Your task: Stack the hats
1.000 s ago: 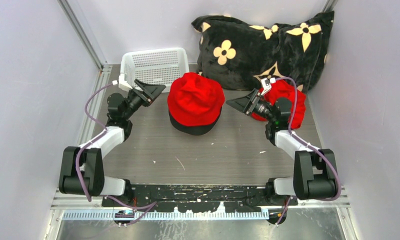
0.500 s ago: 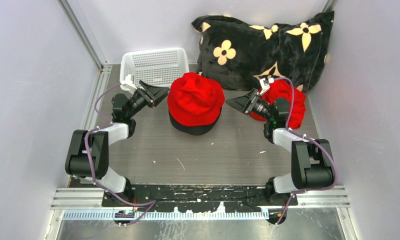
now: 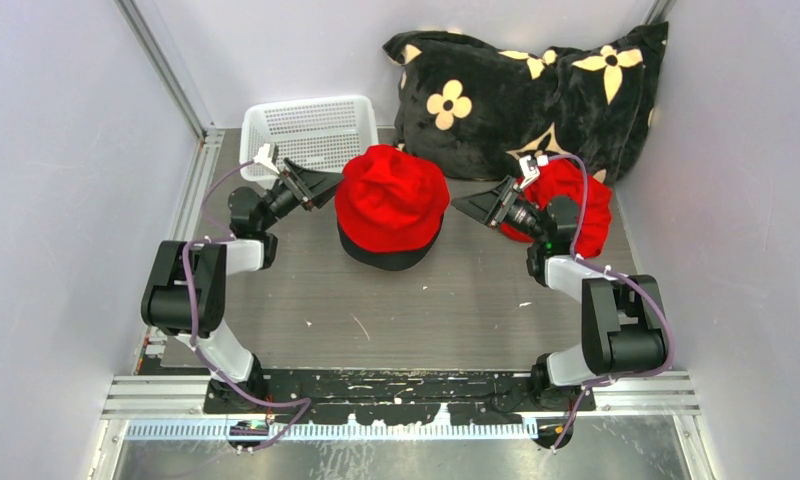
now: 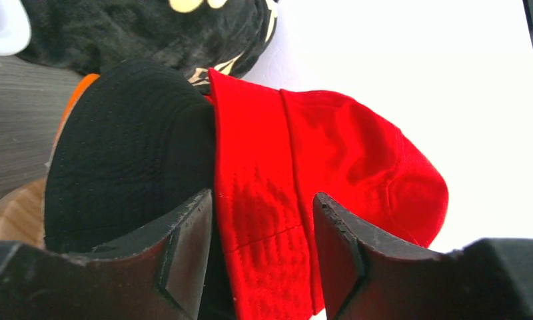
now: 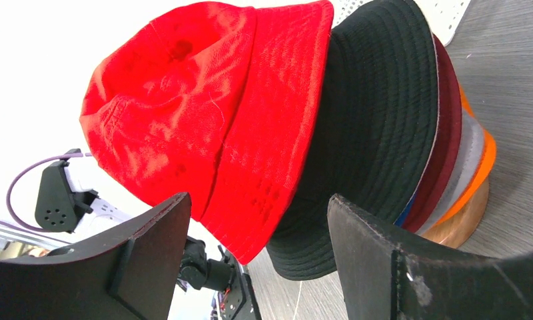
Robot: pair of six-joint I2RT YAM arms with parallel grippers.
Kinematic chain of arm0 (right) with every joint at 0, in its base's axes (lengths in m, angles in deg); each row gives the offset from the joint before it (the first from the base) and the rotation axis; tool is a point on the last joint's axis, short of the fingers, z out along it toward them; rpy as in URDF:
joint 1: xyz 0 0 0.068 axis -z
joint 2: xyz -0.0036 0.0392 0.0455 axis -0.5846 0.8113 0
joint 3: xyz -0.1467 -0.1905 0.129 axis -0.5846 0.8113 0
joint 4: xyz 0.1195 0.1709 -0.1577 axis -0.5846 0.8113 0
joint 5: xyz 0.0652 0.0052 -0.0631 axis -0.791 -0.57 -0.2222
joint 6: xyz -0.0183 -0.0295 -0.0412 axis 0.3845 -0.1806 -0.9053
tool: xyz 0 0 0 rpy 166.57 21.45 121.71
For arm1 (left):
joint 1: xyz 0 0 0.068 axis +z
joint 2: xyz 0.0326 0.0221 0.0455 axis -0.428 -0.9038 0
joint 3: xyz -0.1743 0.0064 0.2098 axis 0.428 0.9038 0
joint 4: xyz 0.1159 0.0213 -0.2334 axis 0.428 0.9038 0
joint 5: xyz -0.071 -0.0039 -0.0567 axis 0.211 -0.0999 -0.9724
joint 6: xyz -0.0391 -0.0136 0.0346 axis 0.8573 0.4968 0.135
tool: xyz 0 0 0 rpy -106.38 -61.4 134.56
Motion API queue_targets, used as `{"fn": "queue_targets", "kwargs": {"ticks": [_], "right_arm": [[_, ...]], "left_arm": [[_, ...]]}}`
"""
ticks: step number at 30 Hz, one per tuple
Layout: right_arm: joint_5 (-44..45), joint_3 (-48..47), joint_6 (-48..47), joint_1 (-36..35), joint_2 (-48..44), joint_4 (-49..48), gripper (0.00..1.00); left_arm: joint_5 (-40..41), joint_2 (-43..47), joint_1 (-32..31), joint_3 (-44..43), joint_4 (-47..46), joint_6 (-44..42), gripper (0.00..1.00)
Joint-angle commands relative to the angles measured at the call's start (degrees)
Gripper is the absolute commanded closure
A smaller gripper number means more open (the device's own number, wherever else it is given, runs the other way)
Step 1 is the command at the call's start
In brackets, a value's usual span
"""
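The hats sit stacked on a wooden stand (image 5: 460, 220) in the table's middle. The bright red hat (image 3: 391, 200) is on top, the black hat (image 3: 388, 258) under it. The right wrist view shows bright red (image 5: 204, 107), black (image 5: 377, 120), blue (image 5: 404, 217), dark red (image 5: 447, 133), grey (image 5: 470, 153) and orange (image 5: 487, 160) brims. My left gripper (image 3: 321, 183) is open right beside the stack's left side; its view frames the red brim (image 4: 264, 200) and black hat (image 4: 130, 147) between open jaws (image 4: 264, 233). My right gripper (image 3: 473, 207) is open, apart from the stack's right side (image 5: 260, 247).
A white basket (image 3: 311, 125) stands at the back left. The black cushion with cream flowers (image 3: 516, 90) leans at the back right. A red fabric heap (image 3: 591, 205) lies behind my right arm. Grey walls close both sides.
My left gripper has moved right, closer to the hat stack, and its arm has folded up. The right arm folded up earlier and then held still. The hats have not moved.
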Motion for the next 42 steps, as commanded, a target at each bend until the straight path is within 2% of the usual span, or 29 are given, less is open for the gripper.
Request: {"fn": "queue_targets", "kwargs": {"ticks": [1,4,8,14,18,25,31,34,37,40,42], "right_arm": [[-0.2,-1.1,0.3,-0.2,0.3,-4.4,0.2],[-0.1,-1.0,0.7,-0.2,0.4,-5.0,0.2],[0.0,-1.1,0.8,-0.2,0.7,-5.3,0.21],[0.1,-1.0,2.1,-0.2,1.8,-7.5,0.21],[0.0,-0.9,3.5,-0.5,3.9,-10.3,0.2],[0.2,-1.7,8.7,-2.4,9.6,-19.1,0.22],[0.4,-4.0,10.2,-4.3,12.6,-21.6,0.25],[0.7,-4.4,11.9,-4.7,14.0,-24.4,0.31],[1.0,-4.5,15.2,-4.7,16.0,-29.9,0.42],[1.5,-4.5,19.2,-4.7,18.7,-36.1,0.58],[1.6,-4.3,20.0,-4.7,20.1,-36.9,0.72]], "left_arm": [[-2.1,-0.5,-0.9,-2.2,-6.5,1.2,0.45],[-2.3,-0.9,-1.1,-2.2,-6.8,1.3,0.53],[-1.9,-1.1,-1.2,-2.1,-6.9,1.5,0.71],[-0.9,-1.4,-1.2,-1.5,-6.7,1.4,0.84],[0.1,-2.0,-1.2,-0.7,-6.4,1.1,1.0],[0.9,-2.8,-1.2,-0.1,-5.7,0.4,1.0],[1.1,-2.9,-1.2,0.1,-5.7,0.4,1.0],[1.2,-2.9,-1.2,0.4,-5.8,0.3,1.0],[1.5,-3.2,-1.2,0.7,-6.3,0.5,1.0],[1.9,-4.0,-1.2,1.3,-8.0,1.1,1.0],[2.1,-4.9,-1.1,1.6,-9.3,1.7,1.0]]}}
